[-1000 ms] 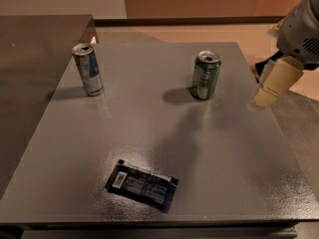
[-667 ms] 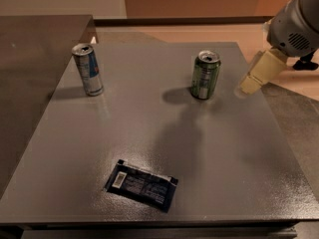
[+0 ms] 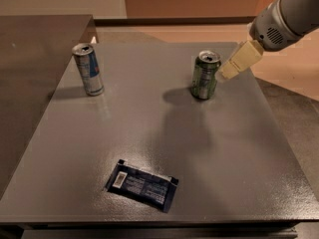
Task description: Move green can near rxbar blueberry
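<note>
Hovering tool (image 3: 231, 66), grip state can't tell, has upright green can (image 3: 205, 76) just beside at 9 o'clock, rxbar blueberry (image 3: 141, 185) toward 7.

Grey arm (image 3: 291, 14), rounded casing, dotted vent patch. Cream, blocky gripper (image 3: 227, 72) at upper right.

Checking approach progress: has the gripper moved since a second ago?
Yes. The gripper moved left toward the green can, which stayed put, and is now beside its top.
</note>
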You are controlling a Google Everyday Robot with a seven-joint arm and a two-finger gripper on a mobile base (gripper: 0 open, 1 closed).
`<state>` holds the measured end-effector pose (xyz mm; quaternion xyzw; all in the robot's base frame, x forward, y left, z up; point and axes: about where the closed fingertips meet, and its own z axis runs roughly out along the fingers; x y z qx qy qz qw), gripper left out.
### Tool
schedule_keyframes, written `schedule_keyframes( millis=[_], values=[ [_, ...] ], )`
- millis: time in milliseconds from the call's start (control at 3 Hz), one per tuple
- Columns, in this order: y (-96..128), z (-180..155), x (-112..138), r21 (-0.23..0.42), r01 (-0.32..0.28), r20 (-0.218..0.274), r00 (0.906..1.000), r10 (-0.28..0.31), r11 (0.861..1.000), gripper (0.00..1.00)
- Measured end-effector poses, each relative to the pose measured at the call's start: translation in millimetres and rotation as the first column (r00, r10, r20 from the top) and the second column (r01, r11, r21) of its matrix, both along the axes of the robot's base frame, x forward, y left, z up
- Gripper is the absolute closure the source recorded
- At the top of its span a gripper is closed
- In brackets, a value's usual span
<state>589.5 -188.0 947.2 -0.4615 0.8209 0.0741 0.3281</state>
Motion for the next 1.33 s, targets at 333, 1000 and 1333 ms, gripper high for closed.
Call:
schedule_keyframes(
  millis=[333, 1000, 1333],
  values=[
    [17.3, -10.2, 7.8, 0.058, -0.024, -0.022, 0.9994, 0.026, 0.998, 0.00],
    [42.7, -31.6, 14.8, 0.084, -0.047, -0.025, 0.9985, 0.049, 0.995, 0.00],
    [48.4, -40.2, 18.3, 0.086, -0.045, -0.032, 0.9983, 0.048, 0.995, 0.18]
  ],
)
